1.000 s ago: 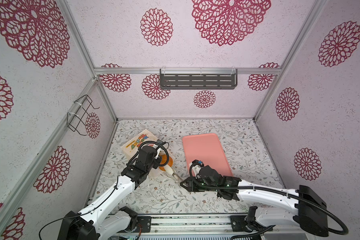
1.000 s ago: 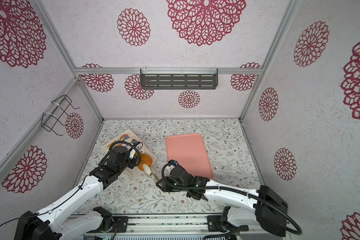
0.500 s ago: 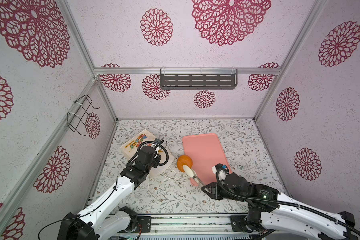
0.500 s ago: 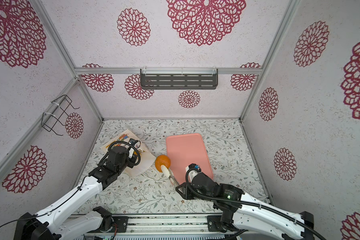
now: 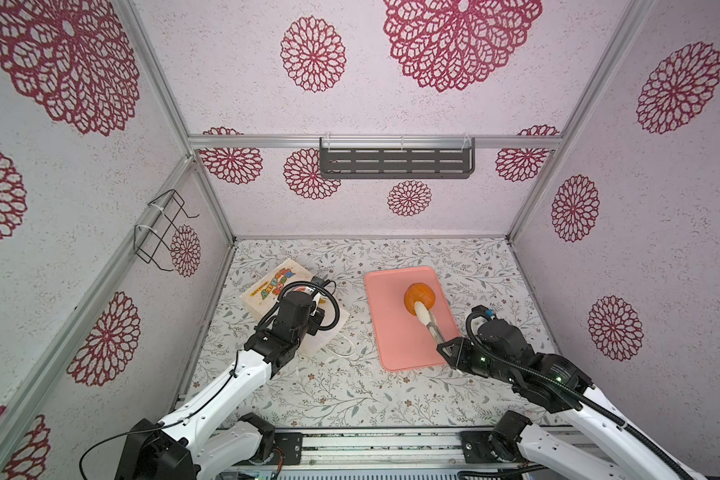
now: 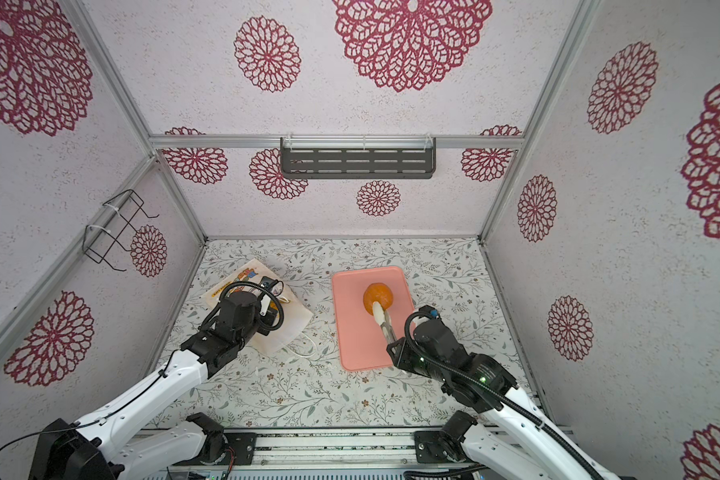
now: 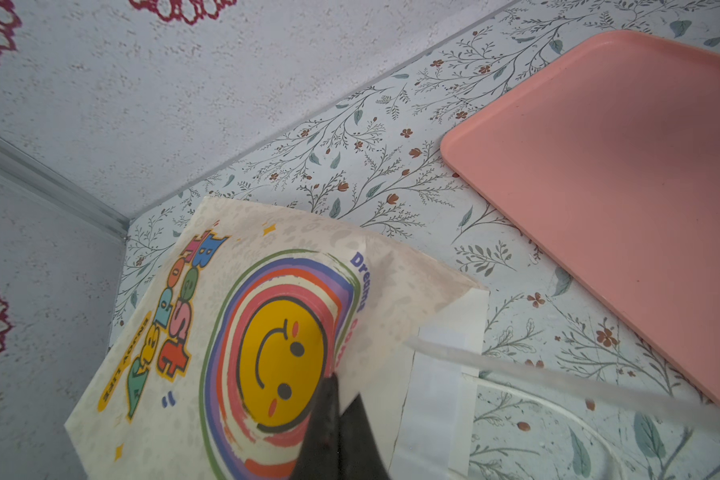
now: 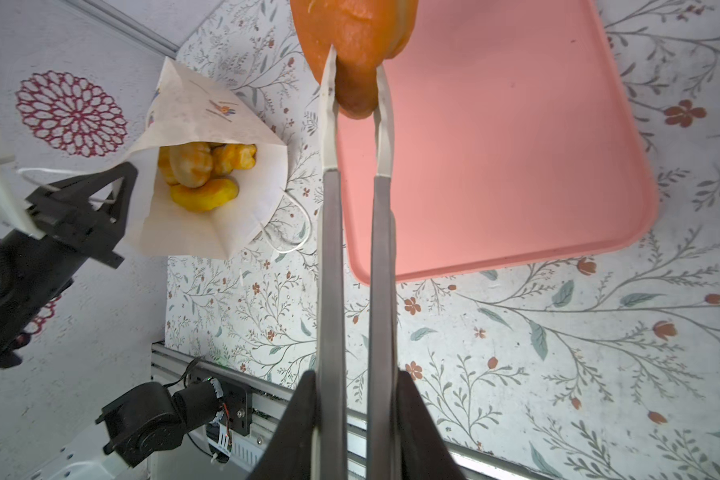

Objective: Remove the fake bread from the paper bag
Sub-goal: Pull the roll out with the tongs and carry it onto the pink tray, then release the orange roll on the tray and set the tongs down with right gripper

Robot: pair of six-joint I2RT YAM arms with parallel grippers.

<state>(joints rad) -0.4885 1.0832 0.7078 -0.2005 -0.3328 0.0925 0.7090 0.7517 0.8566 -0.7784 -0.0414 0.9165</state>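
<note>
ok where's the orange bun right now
In both top views the orange bun is right of centre, over the far half of the pink tray, pinched in the tongs, with the paper bag off to its left.

The paper bag has big bright letters on its side. One word says "Best". A blue word by the smiley face starts "Drea". A small yellow strip seems to say "ENJOY LIFE".

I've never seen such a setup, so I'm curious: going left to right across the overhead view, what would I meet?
Wire rack on the wall → paper bag → pink tray → right robot arm.
</note>
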